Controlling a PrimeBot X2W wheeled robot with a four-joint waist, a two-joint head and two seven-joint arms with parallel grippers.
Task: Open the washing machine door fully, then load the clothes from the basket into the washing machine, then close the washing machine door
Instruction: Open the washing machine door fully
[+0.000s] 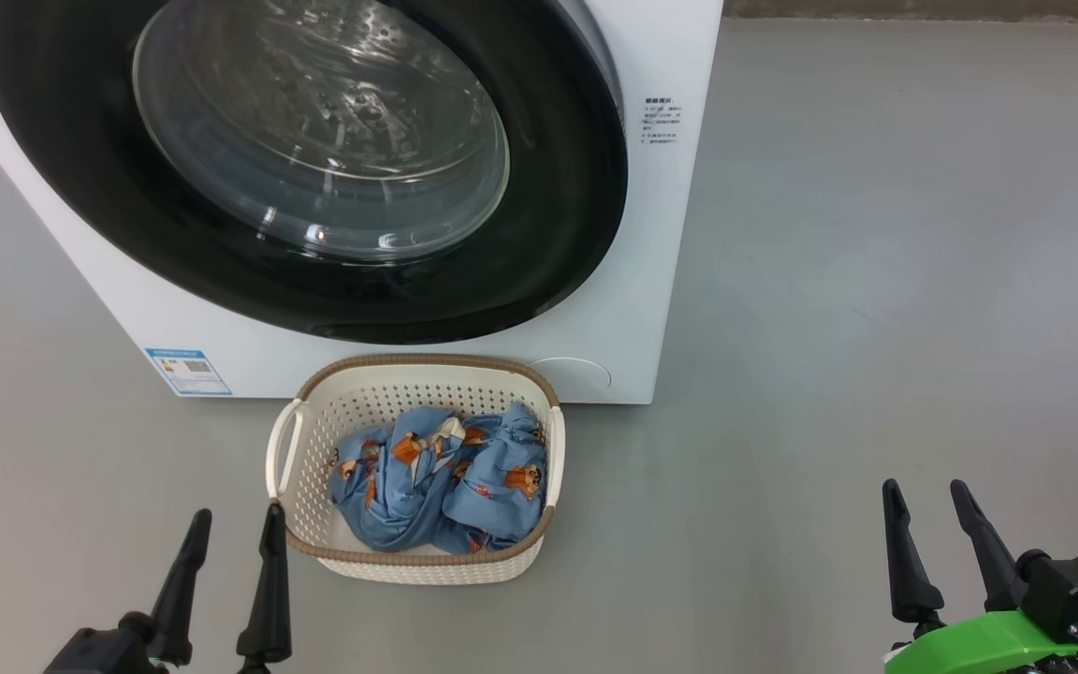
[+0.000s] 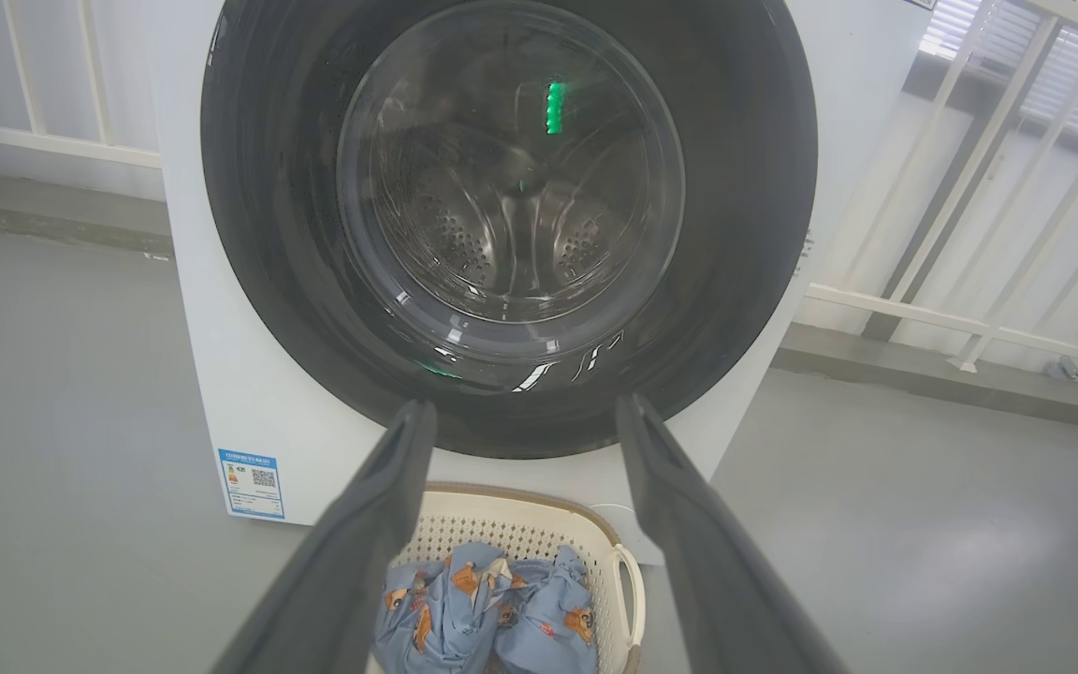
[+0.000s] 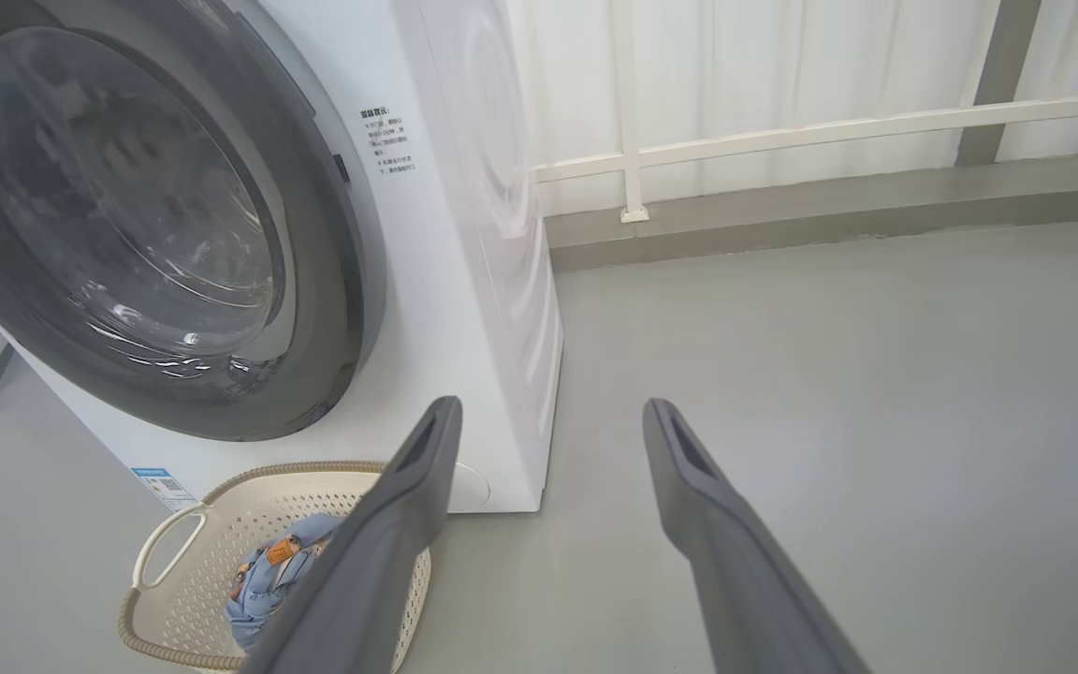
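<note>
The washing machine door (image 1: 314, 281) looks shut, so no step seems done yet. The clothes (image 1: 441, 477) lie in the basket (image 1: 427, 360); left gripper (image 1: 238, 513) and right gripper (image 1: 925, 487) both stand wide, empty.

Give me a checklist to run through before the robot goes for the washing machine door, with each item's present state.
1. Is the washing machine door open: not ok, it is shut against the washing machine.
2. Is the left end effector free: ok, open and empty, beside the basket.
3. Is the right end effector free: ok, open and empty, over the floor.
4. Are the clothes ready: ok, bundled inside the basket.
5. Will the door swing past the basket: cannot tell; the basket stands close in front, below the door.
6. Where to grip the door: cannot tell, no handle is plain.
</note>
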